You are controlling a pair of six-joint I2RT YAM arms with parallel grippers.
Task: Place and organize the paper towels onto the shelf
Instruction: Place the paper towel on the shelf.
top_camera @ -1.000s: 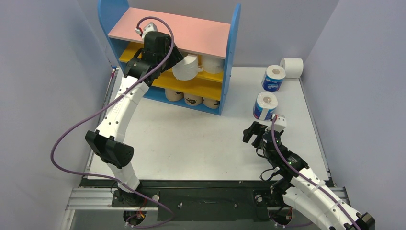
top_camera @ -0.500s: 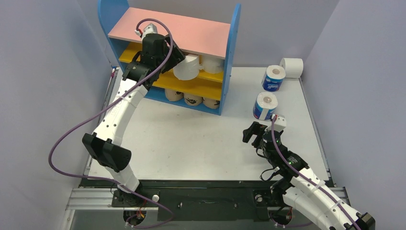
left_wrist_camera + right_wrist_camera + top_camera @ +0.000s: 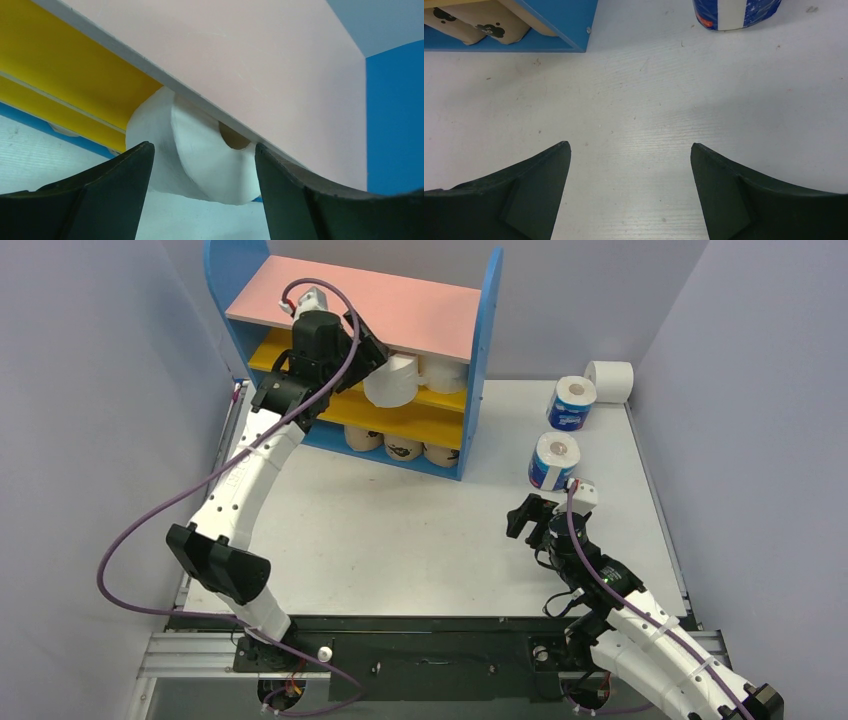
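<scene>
Left gripper (image 3: 201, 150) is at the front of the shelf (image 3: 490, 350), upper tier, just under the pink top board (image 3: 380, 305). Its jaws straddle a white roll (image 3: 192, 130). The fingers (image 3: 125, 180) sit close on both flanks, and I can't tell whether they're clamping it or loose around it. The roll is at the front edge of the upper yellow shelf (image 3: 440, 398), roughly mid-width, with its core hole half hidden by the top board in the left wrist view. It is tilted and sticks out past the shelf's front.

A second white roll (image 3: 447, 375) is on the same tier, toward the shelf's right panel, just beside the first one.

On the bottom tier, three tan printed rolls (image 3: 403, 448) stand in a row on the blue base, in the shelf's right half.

Not on the shelf, out on the table (image 3: 400, 530) to the shelf's right:
- a blue-wrapped roll (image 3: 572, 403), upright, near the right panel
- another blue-wrapped roll (image 3: 553, 461), upright, in front of that one
- a plain white roll (image 3: 610, 380) on its side, farthest from the shelf, by the back wall

Right gripper (image 3: 630, 150) is released: jaws wide, nothing between them. It hangs low over bare table in front of the shelf's right corner, just short of the nearer blue-wrapped roll.
</scene>
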